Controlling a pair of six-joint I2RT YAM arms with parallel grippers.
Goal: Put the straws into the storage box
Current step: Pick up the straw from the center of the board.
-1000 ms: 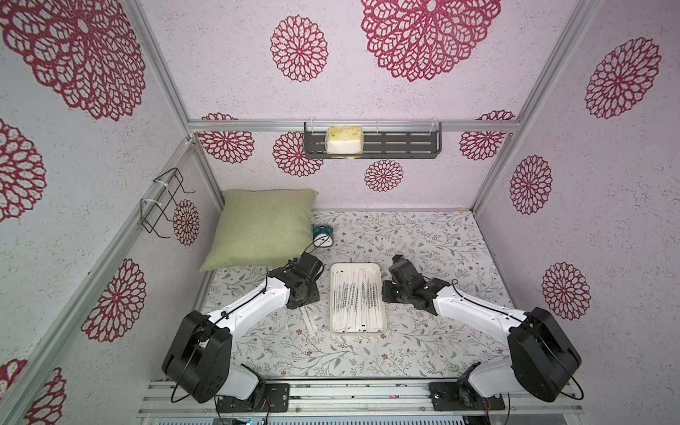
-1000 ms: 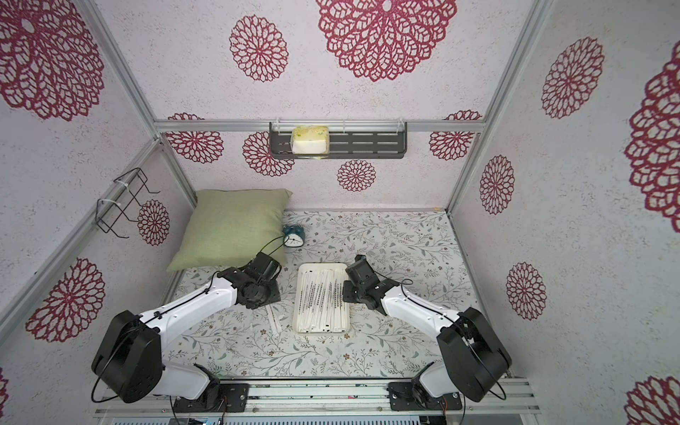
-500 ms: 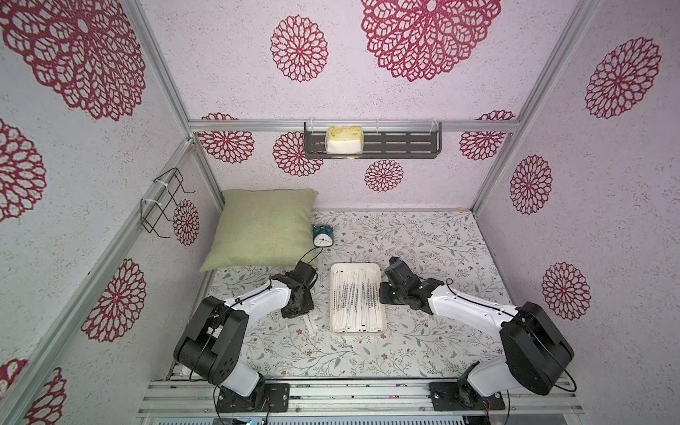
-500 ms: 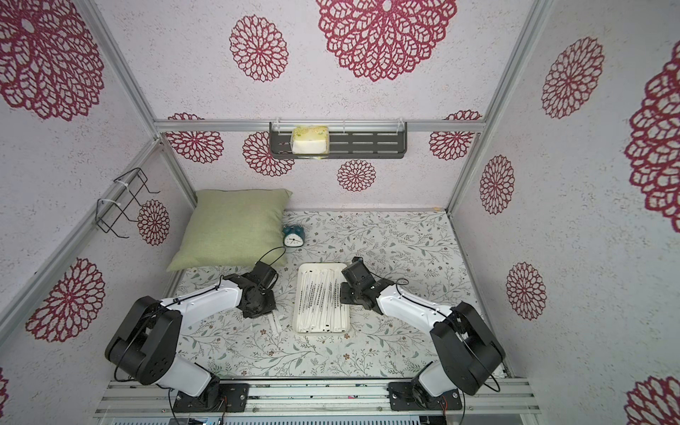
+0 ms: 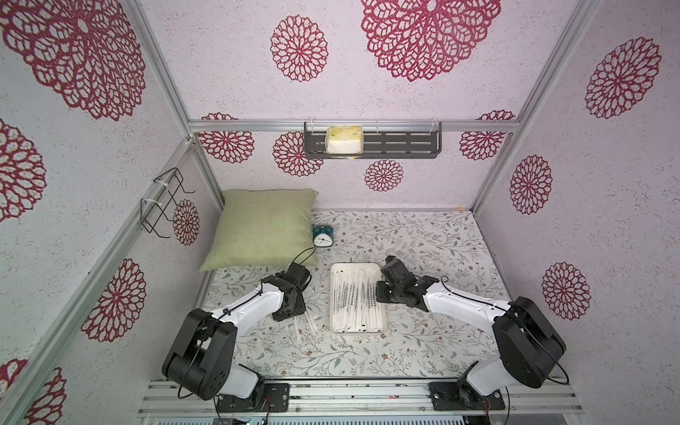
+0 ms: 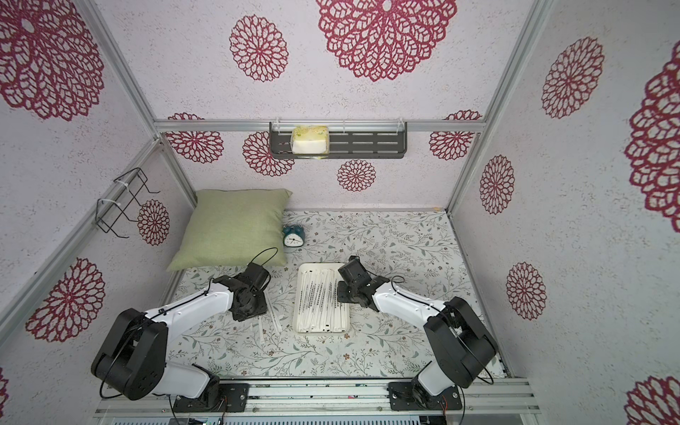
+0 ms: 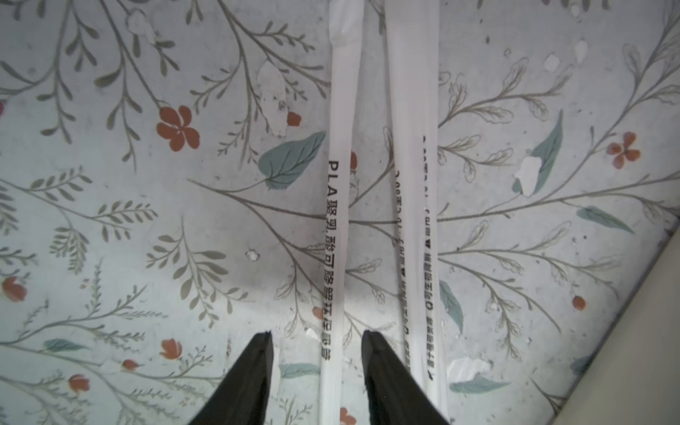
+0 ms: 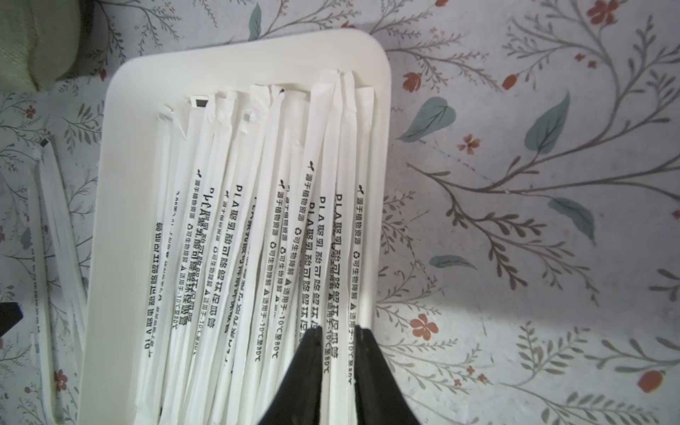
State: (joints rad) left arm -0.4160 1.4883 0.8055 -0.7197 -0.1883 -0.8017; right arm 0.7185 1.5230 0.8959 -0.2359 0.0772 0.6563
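- Your left gripper [image 7: 316, 335] has come away from the box's upper-left corner, where it was a second ago. It is now low over the loose straws [image 5: 312, 323] on the bench [image 5: 368, 364], left of the box [image 5: 355, 265] in a top view.
- Its jaws are spread. One straw [image 7: 333, 239] lies flat between them, not pinched, so I judge the next pick is set up but not yet made.
- A second straw [image 7: 412, 165] lies just beside it, outside the right-hand finger in the wrist view. Closing may nudge or catch it.
- Your right gripper [image 8: 340, 331] has hardly shifted. It hangs over the box's right side with its jaws nearly together and a straw showing in the slit. You cannot tell whether it pinches that straw.
- The box at centre frame already holds many straws laid lengthwise. A few remain outside on its left, so the job looks well along but unfinished.
- Farther up the frame, the clock [image 5: 323, 236] and pillow [image 5: 265, 228] sit close to the box's upper-left corner.
- The shelf [image 5: 401, 145] on the back wall and the rack [image 5: 165, 202] on the left wall are clear of both arms.
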